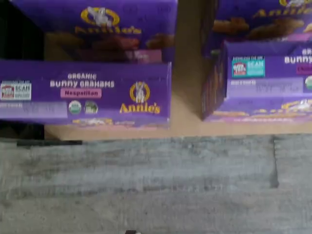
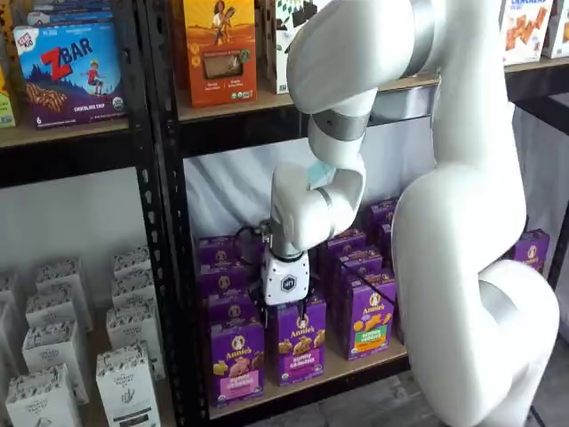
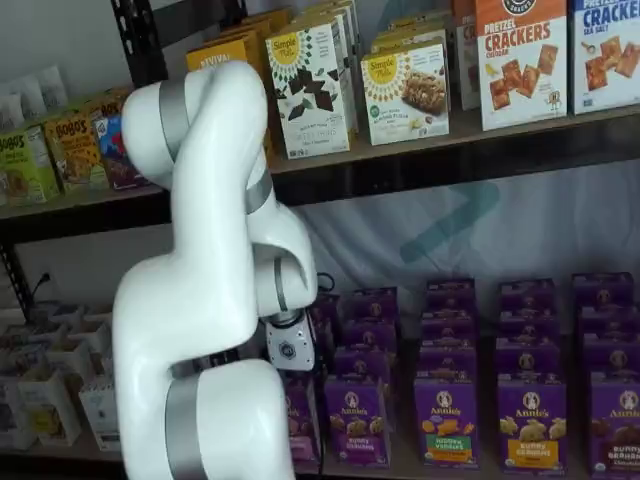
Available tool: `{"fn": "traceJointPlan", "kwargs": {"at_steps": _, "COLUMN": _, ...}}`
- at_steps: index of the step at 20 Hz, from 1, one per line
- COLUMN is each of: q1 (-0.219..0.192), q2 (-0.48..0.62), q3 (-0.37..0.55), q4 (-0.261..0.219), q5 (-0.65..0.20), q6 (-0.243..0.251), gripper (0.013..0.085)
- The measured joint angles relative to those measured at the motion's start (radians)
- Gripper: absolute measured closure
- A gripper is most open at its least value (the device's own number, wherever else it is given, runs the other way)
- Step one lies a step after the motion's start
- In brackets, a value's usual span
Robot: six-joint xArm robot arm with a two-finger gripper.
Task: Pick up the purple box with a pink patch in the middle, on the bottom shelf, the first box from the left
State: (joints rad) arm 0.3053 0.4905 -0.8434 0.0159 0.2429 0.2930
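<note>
Under the wrist camera sits the purple box [image 1: 85, 92], its top flap reading "Neapolitan" on a pink tag, standing at the front edge of the tan surface [image 1: 187, 109]; a like carton [image 1: 263, 80] stands apart beside it, and grey floor [image 1: 146, 185] lies below. From a shelf view, the claw [image 2: 286, 309] hangs just above the front row — the box [image 2: 236, 358] is front-left on the bottom shelf [image 2: 311, 381]; I cannot tell how its fingers stand. From the other shelf view, the arm [image 3: 200, 300] hides most of the box [image 3: 300, 415].

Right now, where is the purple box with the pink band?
The purple box stands at the front left end of the bottom shelf in a shelf view, beside a like purple-banded carton; the pincer hangs just above them.
</note>
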Motion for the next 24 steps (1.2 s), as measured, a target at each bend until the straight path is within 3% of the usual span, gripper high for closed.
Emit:
{"fn": "traceJointPlan", "kwargs": {"at_steps": 3, "q1": -0.006, "q2": 0.031, "q3": -0.035, "q4": -0.026, "q5": -0.002, "q6": 0.019, "gripper": 0.0130}}
{"fn": "traceJointPlan", "kwargs": {"at_steps": 8, "q1": 0.001, "q2": 0.074, "q3": -0.080, "q4": 0.007, "q5": -0.005, "q6": -0.007, "gripper": 0.0130}}
{"fn": "traceJointPlan", "kwargs": {"at_steps": 14, "q1": 0.020, "q2": 0.110, "q3": -0.126, "q4": -0.018, "q5": 0.004, "q6": 0.036, "gripper": 0.0130}}
{"fn": "traceJointPlan", "kwargs": {"at_steps": 24, "q1": 0.040, "q2": 0.138, "q3": -0.196, "q4": 0.027, "q5": 0.054, "q6": 0.014, "gripper": 0.0130}}
